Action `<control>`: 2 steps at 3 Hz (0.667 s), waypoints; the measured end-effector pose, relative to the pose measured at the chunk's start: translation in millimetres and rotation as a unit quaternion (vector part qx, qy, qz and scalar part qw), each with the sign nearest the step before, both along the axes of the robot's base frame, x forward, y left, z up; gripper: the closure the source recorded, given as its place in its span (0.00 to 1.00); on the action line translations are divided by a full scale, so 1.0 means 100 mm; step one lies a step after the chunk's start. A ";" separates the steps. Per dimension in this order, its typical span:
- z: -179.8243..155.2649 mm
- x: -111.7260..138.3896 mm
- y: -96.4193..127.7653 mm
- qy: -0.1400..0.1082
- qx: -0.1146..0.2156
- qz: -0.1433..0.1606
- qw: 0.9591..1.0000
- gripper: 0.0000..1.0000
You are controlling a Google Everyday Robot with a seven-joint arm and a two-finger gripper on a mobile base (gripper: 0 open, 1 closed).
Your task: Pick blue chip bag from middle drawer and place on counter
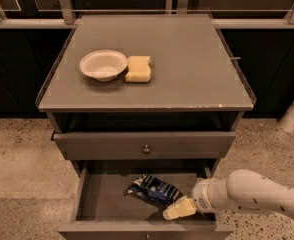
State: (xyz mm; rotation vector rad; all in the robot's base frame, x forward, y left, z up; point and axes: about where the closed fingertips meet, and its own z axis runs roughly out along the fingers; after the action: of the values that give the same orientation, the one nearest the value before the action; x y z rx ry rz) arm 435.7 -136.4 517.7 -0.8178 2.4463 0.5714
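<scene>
Blue chip bag [153, 189] lies in middle drawer [103, 199], claw [173, 212] beside it.

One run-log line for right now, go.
phase: reach | claw: inside middle drawer, beside blue chip bag | bag: lying on drawer floor | counter: white bowl, yellow sponge

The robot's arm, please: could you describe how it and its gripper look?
The arm is a smooth white tube with small dark dots and a pale collar at the wrist. The gripper, over the open dark grey drawer, is a pale cream-yellow wedge. No cables show.
</scene>
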 end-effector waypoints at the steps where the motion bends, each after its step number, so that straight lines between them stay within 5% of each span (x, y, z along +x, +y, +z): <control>1: -0.16 0.06 0.16 -0.002 0.002 0.002 1.000 0.00; 2: -0.35 0.13 0.37 -0.006 0.000 0.013 1.000 0.00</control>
State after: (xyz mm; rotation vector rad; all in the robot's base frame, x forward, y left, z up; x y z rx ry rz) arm 448.5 -99.8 482.4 -0.8511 2.4277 0.5740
